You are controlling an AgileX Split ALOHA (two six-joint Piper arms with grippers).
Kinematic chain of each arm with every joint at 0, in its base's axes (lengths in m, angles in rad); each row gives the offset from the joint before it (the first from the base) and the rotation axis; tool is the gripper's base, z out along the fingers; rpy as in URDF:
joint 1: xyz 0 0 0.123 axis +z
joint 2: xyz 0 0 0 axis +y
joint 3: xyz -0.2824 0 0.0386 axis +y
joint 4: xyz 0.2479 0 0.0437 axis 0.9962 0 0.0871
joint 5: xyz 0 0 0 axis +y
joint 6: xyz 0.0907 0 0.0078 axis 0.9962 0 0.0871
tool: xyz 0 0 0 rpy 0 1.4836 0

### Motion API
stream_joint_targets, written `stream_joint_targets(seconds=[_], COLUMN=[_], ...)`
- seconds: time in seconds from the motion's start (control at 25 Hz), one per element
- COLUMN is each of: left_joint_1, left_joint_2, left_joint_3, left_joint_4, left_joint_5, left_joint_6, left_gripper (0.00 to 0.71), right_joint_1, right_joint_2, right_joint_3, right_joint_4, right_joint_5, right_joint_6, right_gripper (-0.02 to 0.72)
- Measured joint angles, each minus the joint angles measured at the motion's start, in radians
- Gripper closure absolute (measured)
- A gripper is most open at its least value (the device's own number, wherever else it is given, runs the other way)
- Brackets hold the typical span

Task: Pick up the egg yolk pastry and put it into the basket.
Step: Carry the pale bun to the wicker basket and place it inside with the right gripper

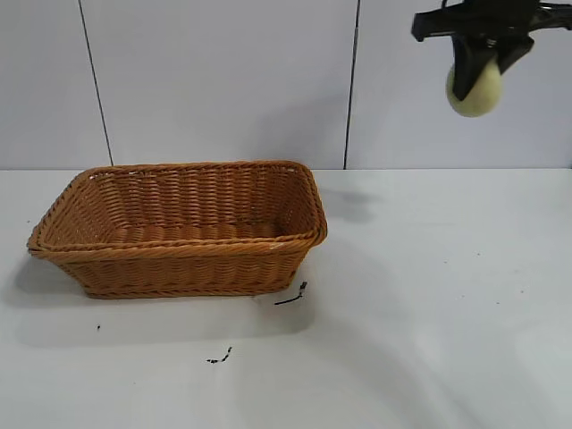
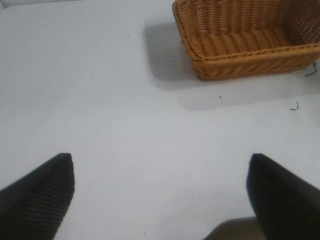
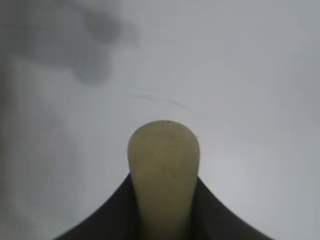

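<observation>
Pastry: one egg yolk pastry (image 1: 476, 89), pale yellow and rounded, held high in the air at the upper right of the exterior view, well apart from the basket and far above the bench.
Basket: one orange-brown wicker basket (image 1: 179, 259) with a braided rim, standing on the white bench (image 1: 429, 313) left of centre; nothing shows inside it.
Right pincer: one right pincer (image 1: 478, 67), closed onto the pastry, a dark finger pressing each side; in its wrist view the pastry (image 3: 164, 170) looks squeezed narrow between them.
Left pincer: one left pincer (image 2: 160, 195), spread wide with nothing between its two dark fingertips (image 2: 40, 195), hovering over bare bench, the basket (image 2: 245, 55) well beyond it.
Stray marks: two small dark scraps (image 1: 292, 297) on the bench just in front of the basket; too small to identify.
Cut off: the right arm runs out of the top edge of the exterior view; the left arm does not appear there; the basket's far end is cropped in the left wrist view.
</observation>
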Motion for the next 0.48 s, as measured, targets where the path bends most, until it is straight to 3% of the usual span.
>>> stream_joint_targets(seconds=[0.2,0.48], left_joint_1=[0.000,0.000], left_joint_2=[0.000,0.000], left_joint_3=[0.000,0.000], left_joint_4=[0.000,0.000], left_joint_5=[0.000,0.000], left_joint_6=[0.000,0.000], left_gripper=[0.014,0.014], right_joint_1=[0.179,0.367], right_joint_2=[0.001,0.042], right_joint_3=[-0.002,-0.003], right_joint_4=[0.004,0.001], right_joint_5=[-0.012,-0.175], right_joint_6=[0.000,0.009], right_gripper=[0.588,0.588])
